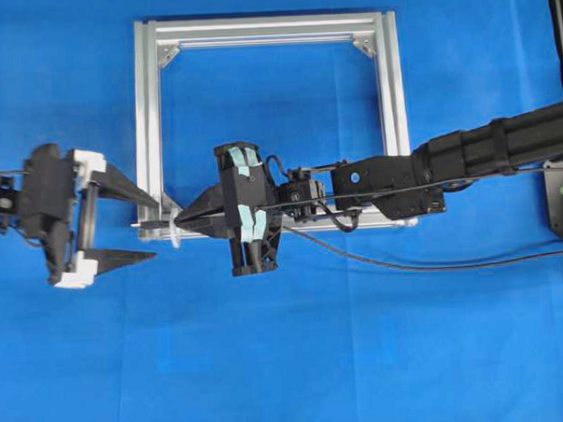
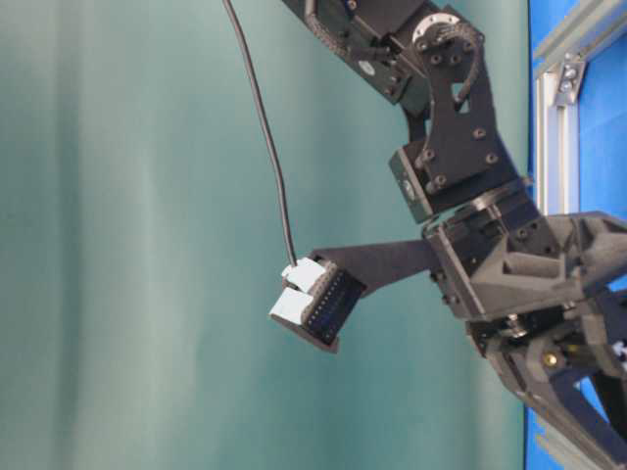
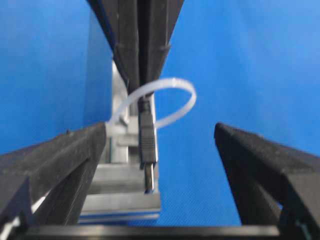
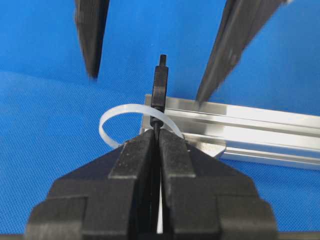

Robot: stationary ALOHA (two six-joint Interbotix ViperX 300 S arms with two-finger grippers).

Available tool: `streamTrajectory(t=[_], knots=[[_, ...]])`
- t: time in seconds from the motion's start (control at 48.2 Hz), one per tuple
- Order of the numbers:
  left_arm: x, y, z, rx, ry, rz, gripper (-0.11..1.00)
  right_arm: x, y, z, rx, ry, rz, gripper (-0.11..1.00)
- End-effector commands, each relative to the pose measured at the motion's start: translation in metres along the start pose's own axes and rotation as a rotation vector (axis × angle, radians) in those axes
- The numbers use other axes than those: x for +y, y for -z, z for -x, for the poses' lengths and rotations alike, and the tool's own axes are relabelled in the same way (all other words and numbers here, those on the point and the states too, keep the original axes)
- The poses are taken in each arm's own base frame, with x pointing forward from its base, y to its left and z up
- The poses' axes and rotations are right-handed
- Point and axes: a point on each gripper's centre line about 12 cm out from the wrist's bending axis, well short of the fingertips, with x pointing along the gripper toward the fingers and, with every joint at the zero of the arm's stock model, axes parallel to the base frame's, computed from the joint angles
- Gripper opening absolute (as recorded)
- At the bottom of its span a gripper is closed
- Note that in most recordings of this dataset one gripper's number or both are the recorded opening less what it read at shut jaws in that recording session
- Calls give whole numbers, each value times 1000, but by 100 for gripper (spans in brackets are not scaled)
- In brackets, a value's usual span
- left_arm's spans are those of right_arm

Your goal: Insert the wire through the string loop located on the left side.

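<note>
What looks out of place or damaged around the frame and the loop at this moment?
Nothing stands out. The right gripper is shut on the wire, whose plug tip has passed through the string loop on the frame. The left gripper is moving, open, around the plug tip.

You see a table covered with a bright blue cloth [image 1: 297, 360]; it fills the whole overhead view and shows small soft wrinkles. Behind the table, in the table-level view, you have a plain grey-green wall or curtain [image 2: 127, 245] with faint upright folds. The light is even, and shadows are soft.
</note>
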Motion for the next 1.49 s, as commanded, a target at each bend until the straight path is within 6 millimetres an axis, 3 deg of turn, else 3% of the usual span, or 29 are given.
streamTrajectory(t=[0.0, 1.079, 1.182, 1.41, 1.473], knots=[[0, -4, -8, -9, -2, 2, 90, -1, -15, 2, -37, 2, -3, 0], [2, -6, -7, -18, -10, 2, 88, -1, -14, 2, -36, 2, -3, 0], [2, -6, -7, -16, -10, 2, 76, -1, -14, 2, -36, 2, -3, 0], [6, -6, -7, -16, -22, 5, 12, -1, -14, 2, -36, 2, -3, 0], [5, -6, -7, -14, -20, 4, 7, -1, -14, 2, -36, 2, -3, 0]])
